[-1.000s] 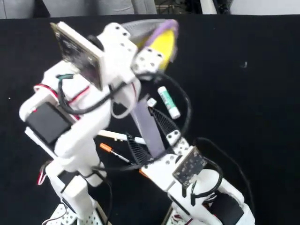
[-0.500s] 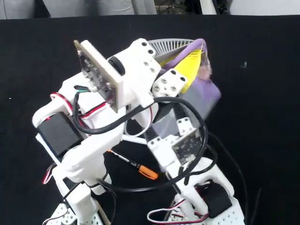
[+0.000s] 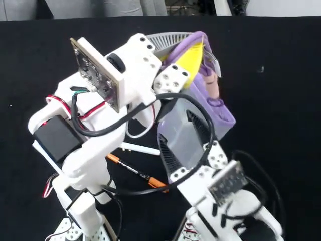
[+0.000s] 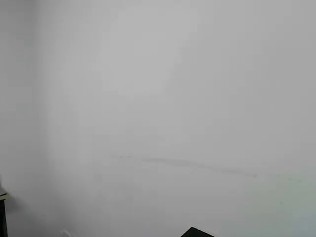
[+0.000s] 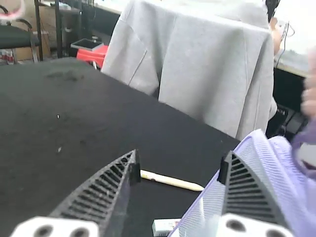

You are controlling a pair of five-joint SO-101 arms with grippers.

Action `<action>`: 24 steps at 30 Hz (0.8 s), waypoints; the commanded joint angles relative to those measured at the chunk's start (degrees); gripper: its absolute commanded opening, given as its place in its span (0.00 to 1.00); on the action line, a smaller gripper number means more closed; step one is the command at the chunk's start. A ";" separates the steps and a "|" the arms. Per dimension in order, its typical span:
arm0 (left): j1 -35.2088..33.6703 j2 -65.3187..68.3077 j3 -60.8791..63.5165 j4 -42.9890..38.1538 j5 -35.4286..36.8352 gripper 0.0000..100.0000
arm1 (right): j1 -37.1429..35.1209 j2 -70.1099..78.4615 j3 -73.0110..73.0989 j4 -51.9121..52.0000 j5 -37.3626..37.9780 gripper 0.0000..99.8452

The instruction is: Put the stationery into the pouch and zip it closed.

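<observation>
Right pincer [image 5: 180, 160] gapes wide, one finger against the purple pouch [image 3: 220, 113]. The pouch hangs clear of the desk [image 3: 281, 75], its top edge clamped in the left pincer [image 3: 193, 55]. An orange pen [image 3: 143, 175] lies slantwise below, nearer the right arm, with open desk beyond

A black counter [image 3: 281, 60] fills the foreground. Behind its far edge hangs a pale grey cloth [image 5: 197, 64], draped over something. Off to one side stand a dark chair [image 5: 15, 37] and a red box [image 5: 96, 55]. Elsewhere, a plain white wall [image 4: 158, 98].
</observation>
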 commanded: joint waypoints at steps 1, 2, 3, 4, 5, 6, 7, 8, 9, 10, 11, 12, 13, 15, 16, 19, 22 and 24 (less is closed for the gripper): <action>-2.33 1.14 -1.19 -1.41 -0.70 0.03 | -0.97 -6.20 -8.13 2.90 -0.44 0.27; -2.86 1.67 -1.19 -1.41 -0.70 0.03 | -0.97 -6.20 -10.42 3.60 -0.44 0.27; -3.21 2.02 -1.19 -1.32 -0.62 0.03 | -0.97 -6.20 -12.70 4.31 -0.44 0.27; -3.38 2.37 -1.19 -1.32 -0.62 0.03 | -0.97 -6.20 -15.08 5.19 -0.53 0.27; -3.38 2.55 -1.27 -1.32 -0.62 0.03 | -0.97 -6.20 -17.45 6.68 -0.53 0.27; -3.38 2.46 -1.27 -1.32 -0.62 0.03 | -0.97 -6.20 -19.65 8.53 -0.62 0.27; -3.12 2.46 -1.36 -1.32 -0.62 0.03 | -0.97 -6.20 -21.58 10.29 -0.88 0.27; -2.86 2.46 -1.36 -1.32 -0.62 0.03 | -0.88 -6.20 -23.25 12.04 -0.88 0.27; -2.86 2.46 -1.36 -1.32 -0.62 0.03 | -0.70 -6.20 -24.57 13.63 -0.88 0.27; -2.77 2.46 -1.36 -1.32 -0.62 0.03 | 0.18 -6.20 -25.80 15.03 -0.88 0.27; -2.77 2.46 -1.36 -1.32 -0.62 0.03 | 1.93 -6.20 -26.68 16.09 -0.88 0.27; -3.03 2.46 -1.36 -1.32 -0.62 0.03 | 4.66 -6.11 -27.56 16.97 -0.88 0.27; -3.30 2.46 -1.36 -1.32 -0.62 0.03 | 7.21 -5.58 -28.70 17.76 -0.88 0.27; -3.38 2.46 -1.36 -1.32 -0.62 0.03 | 12.75 -4.97 -30.20 19.34 -0.88 0.27; -3.38 2.46 -1.36 -1.32 -0.62 0.03 | 16.00 -4.79 -30.55 20.31 -0.97 0.27; -3.38 2.29 -1.45 -1.32 -0.62 0.03 | 24.70 -4.62 -28.97 21.71 -5.54 0.27; -3.38 0.53 -1.36 -1.32 -0.62 0.03 | 29.19 -4.62 -23.43 20.75 -10.64 0.27; -3.30 -0.53 -1.36 -1.32 -0.62 0.03 | 29.89 -4.62 -20.00 17.49 -10.55 0.27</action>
